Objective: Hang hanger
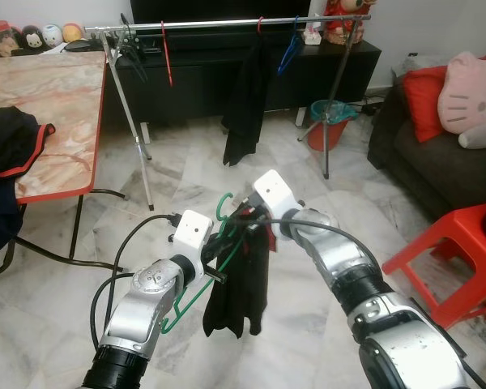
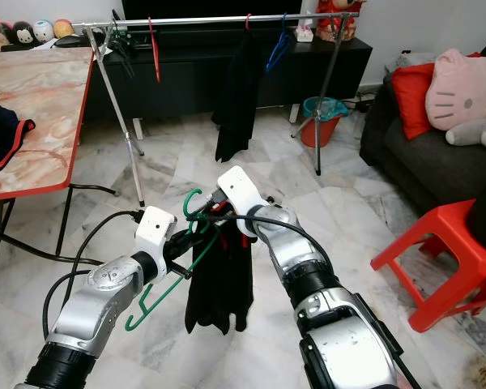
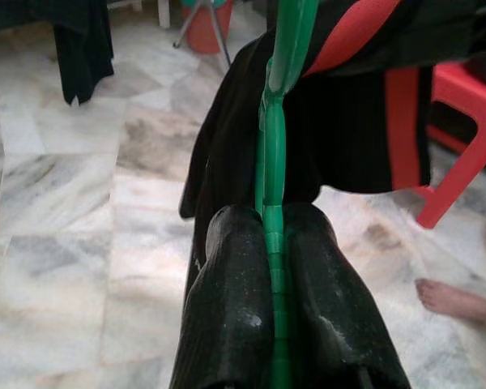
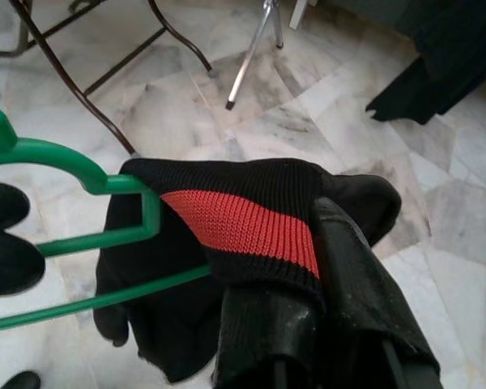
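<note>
The arms hold a half-dressed hanger, well short of the rail.

Silver arms fill the near view; far off stands the clothes rail (image 1: 227, 23), the desk (image 1: 40, 105) to its left. Between the arms hangs the black garment (image 1: 239, 284), only partly on the green hanger (image 1: 196, 285). Left hand (image 3: 273, 267) is clamped on the hanger's bar; right hand (image 4: 324, 267) pinches the red-striped collar (dressing step, I judge). Next: work the hanger's bare end into the garment's neck.
</note>
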